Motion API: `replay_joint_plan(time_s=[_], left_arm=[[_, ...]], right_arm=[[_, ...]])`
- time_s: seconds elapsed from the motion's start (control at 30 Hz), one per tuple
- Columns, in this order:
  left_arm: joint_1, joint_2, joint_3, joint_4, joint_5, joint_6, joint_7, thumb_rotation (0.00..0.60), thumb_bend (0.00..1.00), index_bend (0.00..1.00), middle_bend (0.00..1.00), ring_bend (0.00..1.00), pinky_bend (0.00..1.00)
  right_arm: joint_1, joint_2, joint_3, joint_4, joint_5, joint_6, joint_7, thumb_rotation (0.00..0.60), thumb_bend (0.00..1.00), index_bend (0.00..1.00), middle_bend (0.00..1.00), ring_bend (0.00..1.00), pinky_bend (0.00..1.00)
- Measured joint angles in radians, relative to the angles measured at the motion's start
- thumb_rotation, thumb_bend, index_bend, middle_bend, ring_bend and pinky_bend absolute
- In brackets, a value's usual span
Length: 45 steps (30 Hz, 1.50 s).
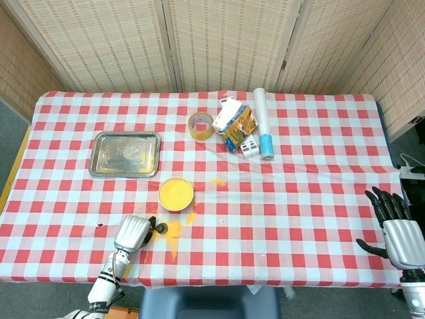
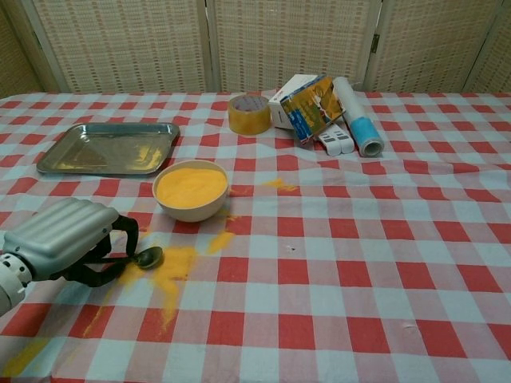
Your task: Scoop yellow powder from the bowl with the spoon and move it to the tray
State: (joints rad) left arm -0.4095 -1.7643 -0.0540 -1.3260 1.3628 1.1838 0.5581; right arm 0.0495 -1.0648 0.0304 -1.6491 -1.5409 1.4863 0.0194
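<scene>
The white bowl (image 1: pixel 176 193) (image 2: pixel 191 189) of yellow powder stands left of the table's middle. Behind it to the left lies the metal tray (image 1: pixel 125 153) (image 2: pixel 108 148), with faint yellow traces in it. The spoon (image 2: pixel 148 257) (image 1: pixel 161 228) lies flat in front of the bowl, its dark bowl at the edge of spilled powder (image 2: pixel 172 267). My left hand (image 1: pixel 133 232) (image 2: pixel 68 239) covers the spoon's handle, fingers arched over it and thumb below, a gap still showing. My right hand (image 1: pixel 398 232) hangs at the table's front right edge, fingers apart, holding nothing.
At the back stand a tape roll (image 1: pixel 200 125) (image 2: pixel 249 115), a tilted carton (image 1: pixel 236 126) (image 2: pixel 311 104) and a white roll with a blue end (image 1: pixel 263 123) (image 2: pixel 355 116). More powder (image 2: pixel 275 184) is spilled right of the bowl. My left hand is close to the table's front edge.
</scene>
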Motion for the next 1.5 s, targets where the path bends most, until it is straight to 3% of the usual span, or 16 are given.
replay_joint_plan(time_s=[1.13, 1.3, 1.5], left_arm=[[0.010, -0.007, -0.003, 0.032, 0.017, 0.064, -0.011, 0.600, 0.46, 0.64, 1.00, 1.00, 1.00], [0.013, 0.030, -0.036, -0.016, 0.019, 0.108, 0.009, 0.600, 0.46, 0.64, 1.00, 1.00, 1.00], [-0.017, 0.060, -0.113, -0.066, 0.002, 0.133, 0.105, 0.600, 0.46, 0.64, 1.00, 1.00, 1.00]], right_arm=[[-0.004, 0.004, 0.000, -0.005, -0.001, 0.005, -0.001, 0.600, 0.04, 0.00, 0.00, 0.00, 0.00], [-0.005, 0.007, -0.002, -0.006, -0.003, 0.005, 0.004, 0.600, 0.04, 0.00, 0.00, 0.00, 0.00], [-0.006, 0.016, -0.002, -0.007, -0.007, 0.009, 0.022, 0.600, 0.04, 0.00, 0.00, 0.00, 0.00]])
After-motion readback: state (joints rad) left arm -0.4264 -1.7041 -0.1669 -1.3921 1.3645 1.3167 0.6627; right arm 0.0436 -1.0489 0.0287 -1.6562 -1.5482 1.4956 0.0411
